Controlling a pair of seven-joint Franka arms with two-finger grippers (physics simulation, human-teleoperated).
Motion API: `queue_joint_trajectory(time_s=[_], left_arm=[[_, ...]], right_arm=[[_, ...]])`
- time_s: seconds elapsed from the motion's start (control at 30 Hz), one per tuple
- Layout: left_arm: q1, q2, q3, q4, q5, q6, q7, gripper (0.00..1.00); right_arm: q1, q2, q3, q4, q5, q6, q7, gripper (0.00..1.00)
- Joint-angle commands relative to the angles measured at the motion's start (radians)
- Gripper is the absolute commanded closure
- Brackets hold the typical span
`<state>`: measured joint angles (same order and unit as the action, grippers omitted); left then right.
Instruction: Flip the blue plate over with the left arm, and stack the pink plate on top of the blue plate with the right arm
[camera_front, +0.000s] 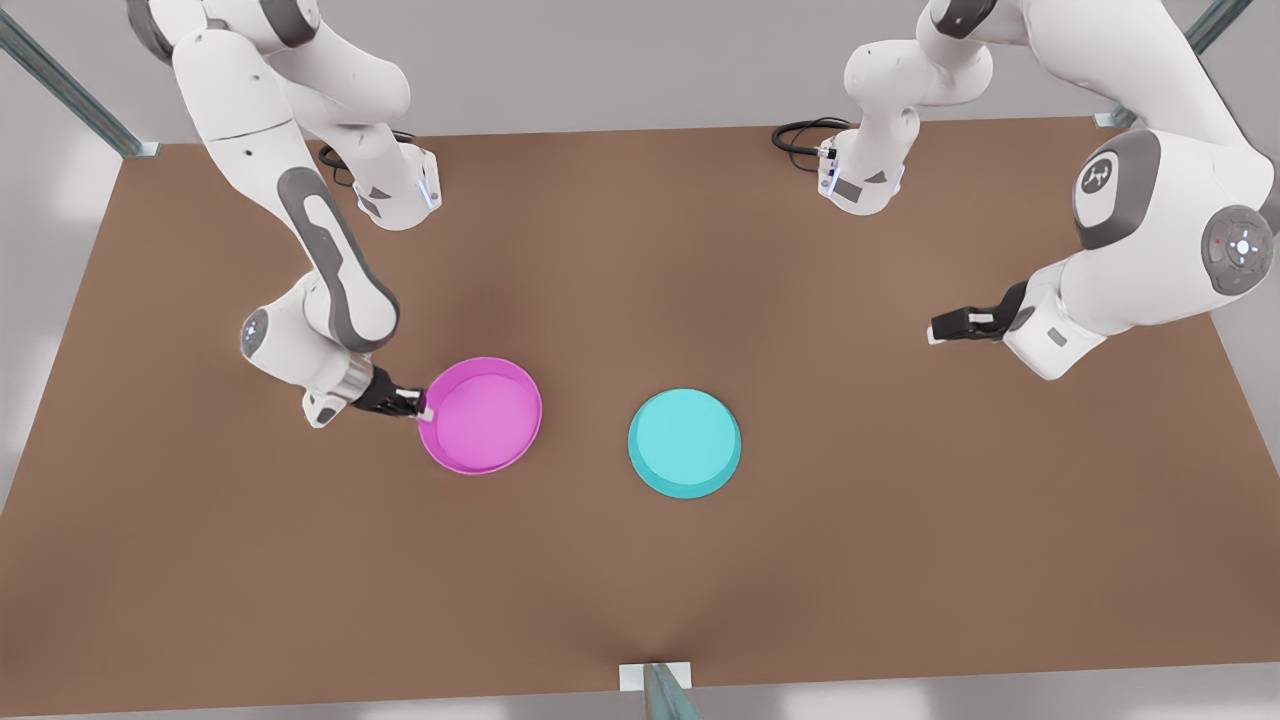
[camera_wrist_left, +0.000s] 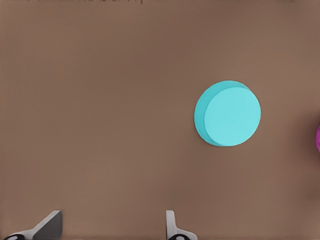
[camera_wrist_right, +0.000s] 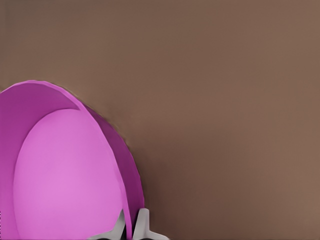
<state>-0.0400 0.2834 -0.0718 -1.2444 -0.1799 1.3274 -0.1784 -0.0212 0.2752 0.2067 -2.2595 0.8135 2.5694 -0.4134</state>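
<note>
The pink plate (camera_front: 482, 415) is open side up at the front view's left, its lighter inside showing. My right gripper (camera_front: 424, 408) is shut on its rim at the side nearest the arm; in the right wrist view the fingers (camera_wrist_right: 143, 223) pinch the plate's wall (camera_wrist_right: 60, 170) from inside and outside. I cannot tell whether the plate rests on the table. The blue plate (camera_front: 685, 442) lies near the middle with its flat plain face up, also seen as the blue plate (camera_wrist_left: 228, 113). My left gripper (camera_front: 936, 327) hangs open, well off toward the front view's right, holding nothing.
The brown table (camera_front: 900, 560) has bare room all around both plates. Both arm bases (camera_front: 400, 190) stand at its far edge with black cables (camera_front: 800, 135). Metal frame posts (camera_front: 665, 695) stand at the near edge and far corners.
</note>
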Motion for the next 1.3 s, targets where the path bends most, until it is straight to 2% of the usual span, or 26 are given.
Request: queue_joint_trajectory(time_s=[0.0,0.3,0.5,0.87,0.9,0.93,1.17,1.27], left_arm=[[0.0,-0.001,0.0,0.0,0.003,-0.004,0.008,0.0],[-0.001,-0.006,0.0,0.0,0.005,-0.008,-0.001,0.0],[0.002,-0.004,0.009,0.0,0.076,-0.039,0.069,0.0],[0.0,-0.006,0.007,0.0,0.074,-0.045,0.062,0.0],[0.0,-0.006,0.007,0.0,0.072,-0.045,0.054,0.0],[0.002,-0.006,0.009,0.0,0.073,-0.045,0.068,0.0],[0.003,-0.004,0.009,0.0,0.074,-0.042,0.068,0.0],[0.003,-0.004,0.009,0.002,0.074,-0.043,0.068,0.0]], right_arm=[[0.034,0.027,0.007,0.044,0.082,-0.015,0.065,0.79],[0.348,0.279,-0.012,0.431,0.105,-0.012,0.496,0.79],[0.465,0.346,-0.024,0.491,0.104,0.066,0.602,0.79],[0.521,0.395,-0.064,0.557,0.096,0.071,0.605,0.79],[0.521,0.395,-0.064,0.557,0.095,0.071,0.605,0.16],[0.524,0.395,-0.066,0.557,0.092,0.072,0.604,0.0],[0.544,0.375,-0.119,0.546,0.084,0.064,0.604,0.0],[0.62,0.211,-0.326,0.404,0.061,-0.047,0.604,0.0]])
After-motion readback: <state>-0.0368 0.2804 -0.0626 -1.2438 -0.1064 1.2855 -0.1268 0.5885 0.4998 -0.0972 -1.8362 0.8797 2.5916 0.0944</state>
